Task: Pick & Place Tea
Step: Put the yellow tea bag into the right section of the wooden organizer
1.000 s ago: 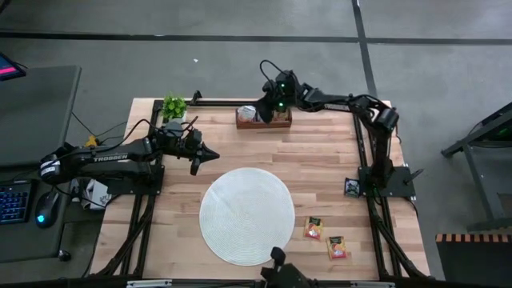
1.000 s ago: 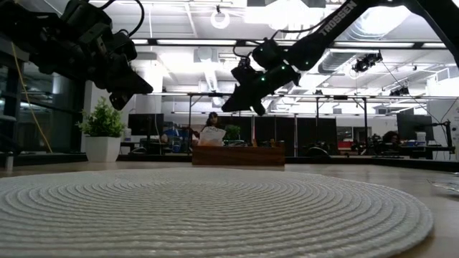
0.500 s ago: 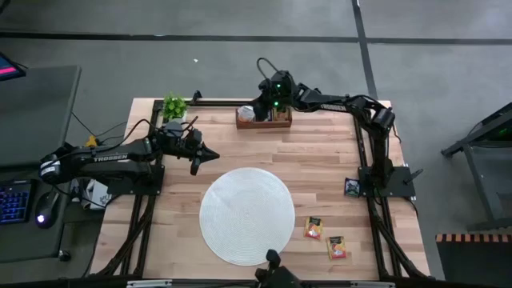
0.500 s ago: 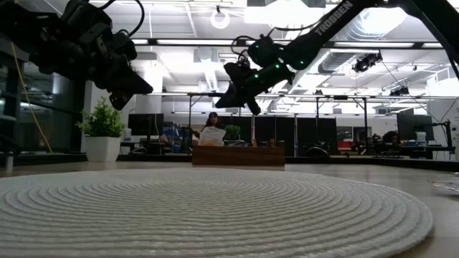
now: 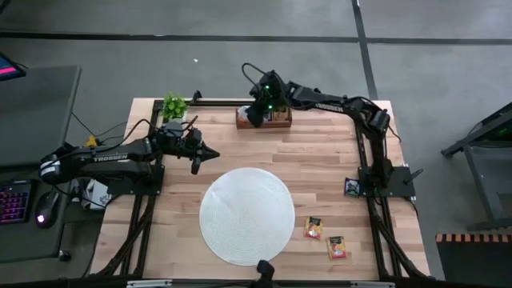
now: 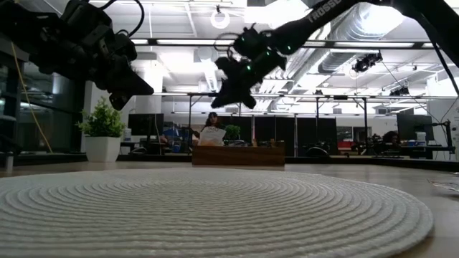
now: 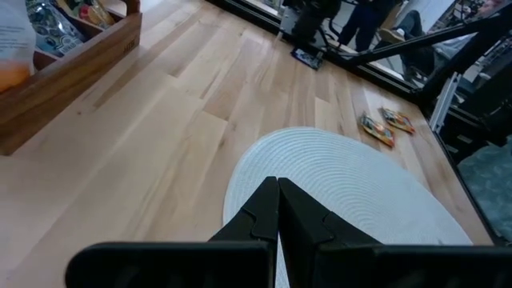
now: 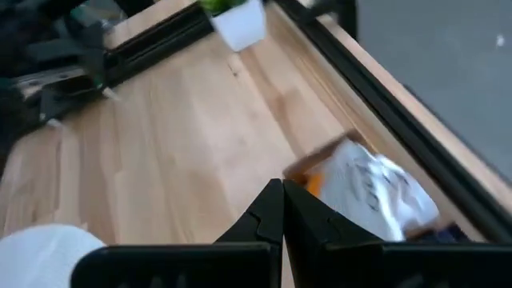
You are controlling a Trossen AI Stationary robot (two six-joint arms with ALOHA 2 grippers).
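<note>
Right tool (image 5: 254, 117) hangs closed and empty right above the tray (image 5: 278, 122), probably just dropped tea; left tool (image 5: 210, 154) is closed, parked.

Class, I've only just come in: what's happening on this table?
Two robot arms are sorting tea packets. The right gripper, jaws shut and empty, hovers over the left end of the wooden tray at the table's far edge. The left gripper, also shut, waits above bare wood beside the round white mat. Two orange packets and one dark packet lie on the table near the right arm's base.
</note>
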